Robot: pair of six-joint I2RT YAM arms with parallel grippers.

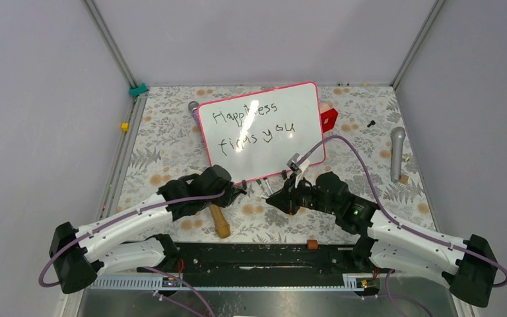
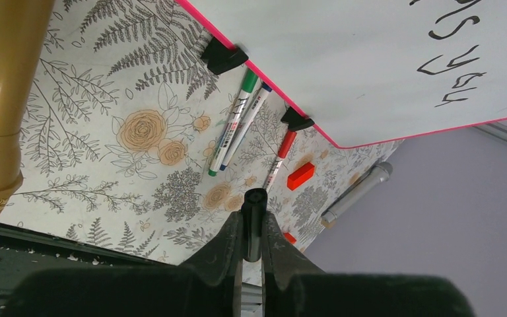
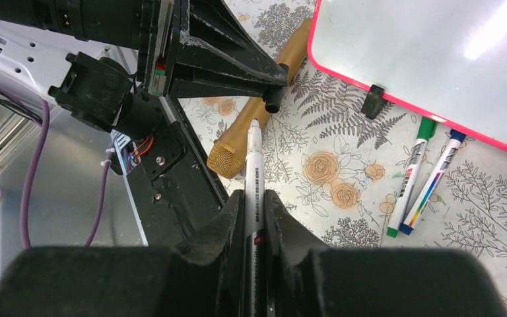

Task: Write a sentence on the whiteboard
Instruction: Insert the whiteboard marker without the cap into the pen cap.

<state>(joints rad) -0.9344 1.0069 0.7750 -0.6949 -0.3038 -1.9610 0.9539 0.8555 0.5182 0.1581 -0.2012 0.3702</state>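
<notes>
Whiteboard (image 1: 264, 129): one, centre of bench (image 1: 171, 145), sentence (image 1: 244, 113) in two lines. Near edge: two clips (image 2: 223, 56), three loose markers (image 2: 232, 124) beside. Left tool (image 2: 253, 228) clamped on black cap (image 2: 255, 201), right tool (image 3: 254, 218) on fourth marker (image 3: 253, 172).

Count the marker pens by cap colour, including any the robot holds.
Green-capped marker: 1
Blue-capped marker: 1
Red-capped marker: 1
Uncapped marker in the right gripper: 1
Total: 4
</notes>
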